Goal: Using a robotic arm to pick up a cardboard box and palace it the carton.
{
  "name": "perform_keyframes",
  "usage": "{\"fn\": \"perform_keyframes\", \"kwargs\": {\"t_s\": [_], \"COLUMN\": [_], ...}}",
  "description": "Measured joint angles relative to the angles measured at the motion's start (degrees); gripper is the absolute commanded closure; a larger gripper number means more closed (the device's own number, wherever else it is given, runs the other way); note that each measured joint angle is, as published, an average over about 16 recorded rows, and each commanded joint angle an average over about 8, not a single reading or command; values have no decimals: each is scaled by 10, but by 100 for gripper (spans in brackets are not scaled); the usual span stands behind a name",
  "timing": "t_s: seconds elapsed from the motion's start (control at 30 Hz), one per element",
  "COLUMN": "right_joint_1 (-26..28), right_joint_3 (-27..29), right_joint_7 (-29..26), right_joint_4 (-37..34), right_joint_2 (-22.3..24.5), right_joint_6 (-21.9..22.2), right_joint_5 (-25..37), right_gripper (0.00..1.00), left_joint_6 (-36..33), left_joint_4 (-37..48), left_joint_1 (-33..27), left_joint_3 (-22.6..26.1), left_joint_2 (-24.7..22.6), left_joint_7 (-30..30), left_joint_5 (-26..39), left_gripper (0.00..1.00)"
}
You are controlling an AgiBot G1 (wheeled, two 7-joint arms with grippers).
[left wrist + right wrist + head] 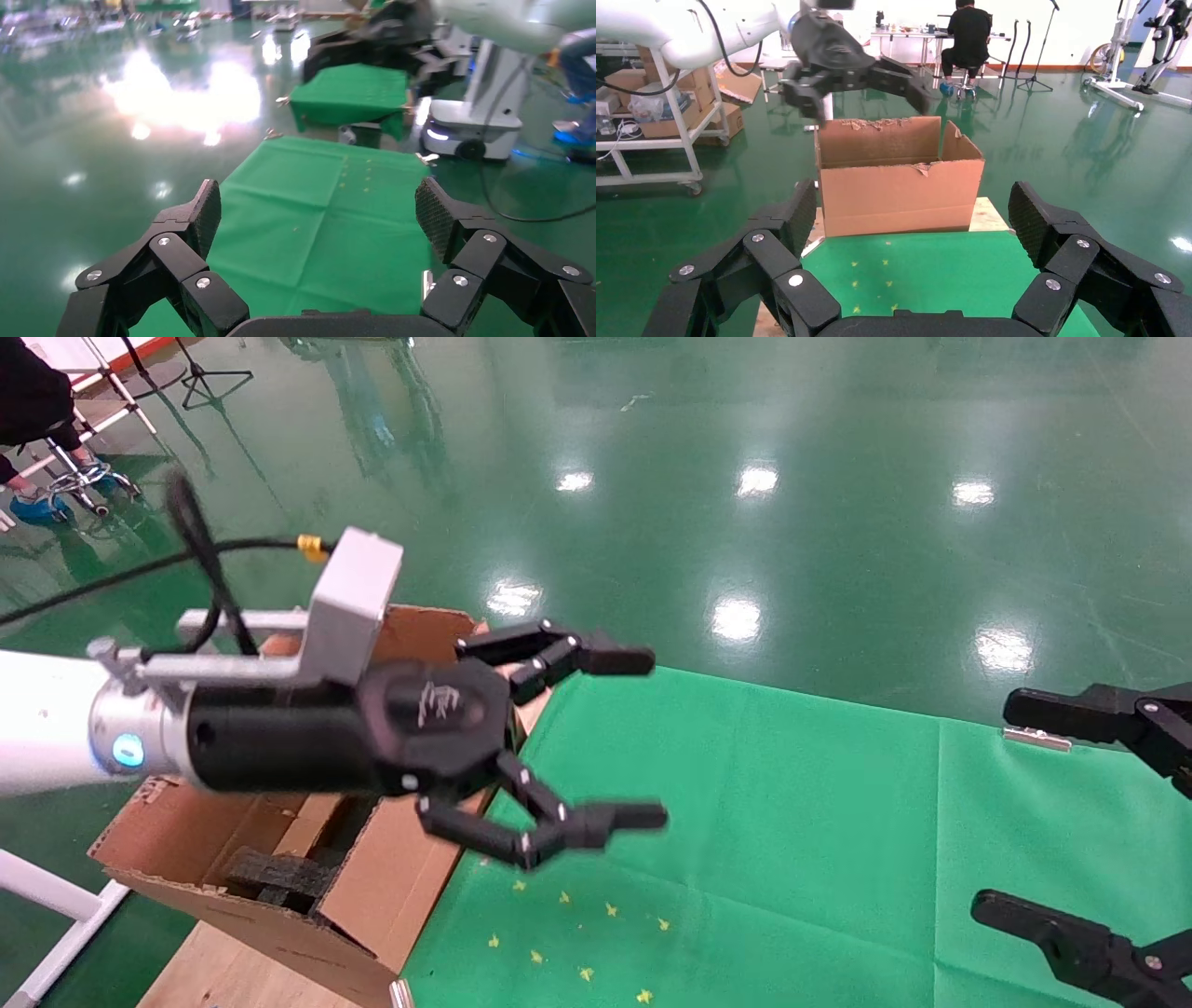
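My left arm is white with a silver wrist, and its black gripper (650, 738) is open and empty. It hangs in the air over the far part of the carton (382, 877) and the edge of the green cloth (745, 850). The left wrist view shows the same jaws (318, 200) wide apart over bare cloth. The carton is large, brown and ragged-edged, with dark foam blocks (279, 877) inside. It also shows in the right wrist view (898, 189). The small cardboard box is out of view. My all-black right gripper (998, 803) is open and empty at the cloth's right side (914, 200).
The carton stands on a wooden board (223, 961) beside the green-covered table. Small yellow marks (577, 933) dot the cloth. A metal clip (1036, 738) sits at the cloth's far edge. A shelf cart (659, 133) and a seated person (968, 35) are behind the carton.
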State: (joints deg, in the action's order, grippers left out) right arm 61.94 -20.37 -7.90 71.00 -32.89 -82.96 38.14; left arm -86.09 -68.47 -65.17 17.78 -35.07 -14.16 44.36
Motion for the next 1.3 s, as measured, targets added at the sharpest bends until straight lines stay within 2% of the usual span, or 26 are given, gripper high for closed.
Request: {"fn": "perform_keyframes", "kwargs": {"t_s": [0.37, 1.3], "right_joint_1": [0, 0], "right_joint_3": [0, 0], "right_joint_7": [0, 0], "right_joint_4": [0, 0], "right_joint_2": [0, 0], "right_joint_6": [0, 0], "right_joint_5": [0, 0], "right_gripper": [0, 0], "left_joint_6": [5, 4], "left_joint_4": [-64, -51], "left_joint_1": [46, 36], "left_joint_3": [-22, -18], "left_joint_2": [1, 1], "left_joint_7": [39, 34], "left_joint_5": [-33, -25], "left_gripper": [0, 0]}}
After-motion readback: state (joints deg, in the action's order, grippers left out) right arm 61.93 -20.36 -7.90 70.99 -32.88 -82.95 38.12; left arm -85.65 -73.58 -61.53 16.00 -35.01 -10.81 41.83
